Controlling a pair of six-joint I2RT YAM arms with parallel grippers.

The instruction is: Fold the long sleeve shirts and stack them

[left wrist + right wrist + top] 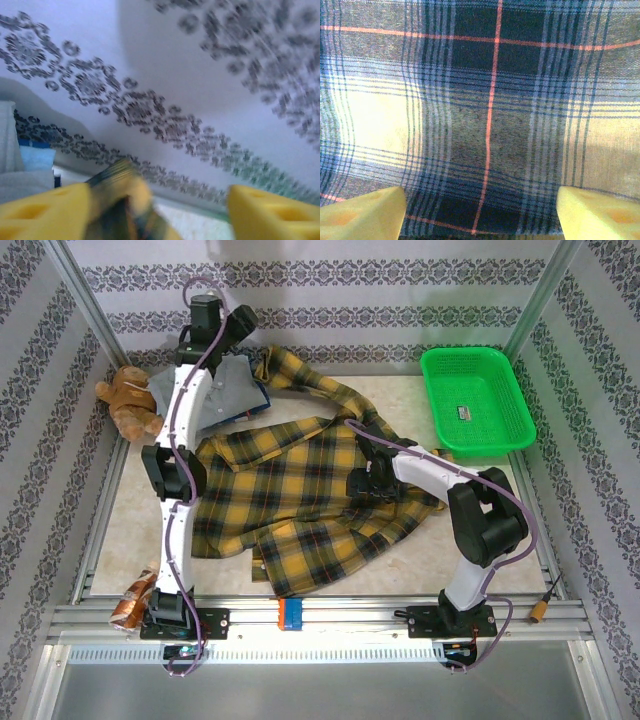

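Observation:
The mustard-yellow and dark plaid shirt [290, 495] lies spread over the middle of the table, one sleeve [310, 380] running up to the back. A grey shirt [222, 390] and a blue one [262, 392] lie bunched at the back left under my left arm. My left gripper [240, 325] is raised near the back wall and stands open. In the left wrist view a blurred bit of plaid cloth [117, 195] hangs by the left finger of the left gripper [159, 202]. My right gripper [365, 440] hovers open just above the plaid [490, 115]; the right gripper [480, 212] has nothing between its fingers.
A brown teddy bear [125, 400] sits at the back left corner. A green plastic basket [475, 400] stands at the back right. A snack packet [135, 595] lies by the left arm's base. Patterned walls close in the table on three sides.

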